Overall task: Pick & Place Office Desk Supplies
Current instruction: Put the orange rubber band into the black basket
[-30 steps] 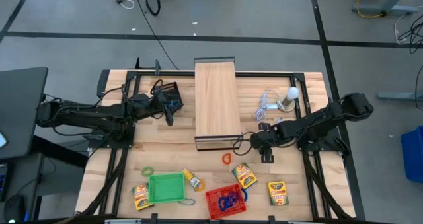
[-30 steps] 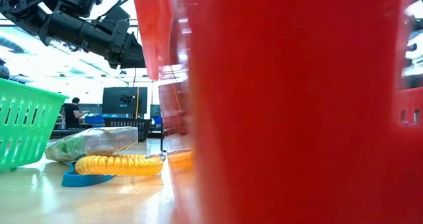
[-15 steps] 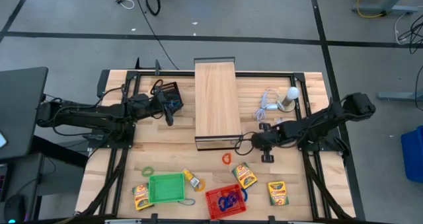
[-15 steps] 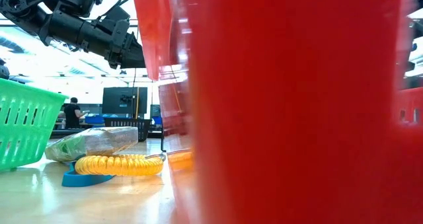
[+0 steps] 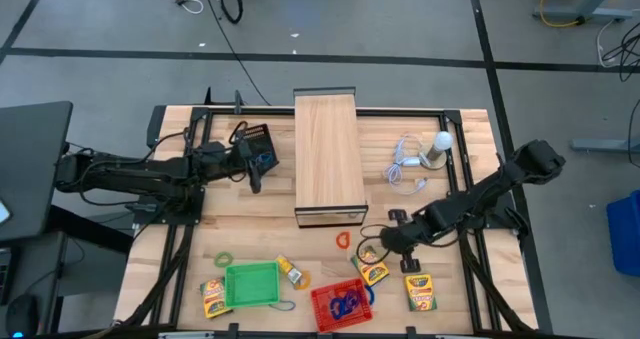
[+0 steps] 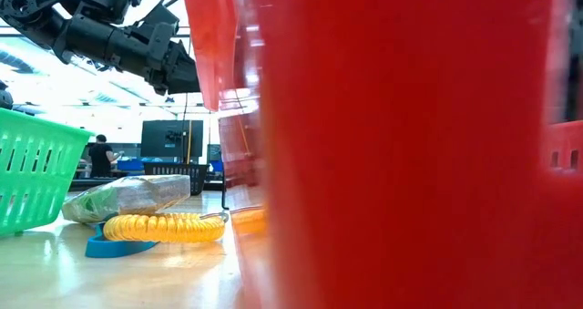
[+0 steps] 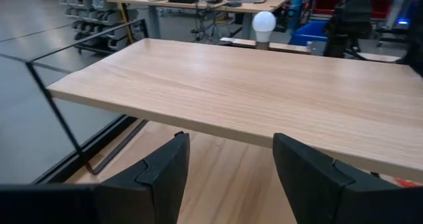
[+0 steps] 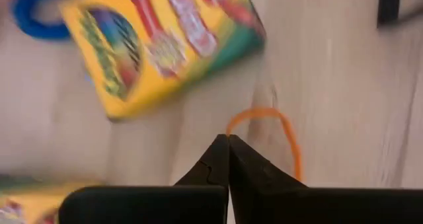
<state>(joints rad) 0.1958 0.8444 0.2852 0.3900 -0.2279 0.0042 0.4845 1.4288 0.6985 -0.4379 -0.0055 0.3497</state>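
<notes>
Waiting left end effector point(image 5: 262, 161): fingers apart, left of the wooden box point(image 5: 327, 157).
Orange loop point(image 5: 343, 240): on tabletop point(image 5: 450, 309), just below the box.
Right end effector point(image 5: 366, 247): fingers together, empty, between orange loop and crayon box point(image 5: 372, 268).

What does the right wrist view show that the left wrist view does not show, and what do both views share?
Only the right wrist view shows a crayon box, an orange loop and part of a blue loop, with the right gripper shut above the table next to the orange loop.

Only the left wrist view shows the long wooden box, a white bulb behind it, and the left gripper open, holding nothing.

Both show the wooden table.
</notes>
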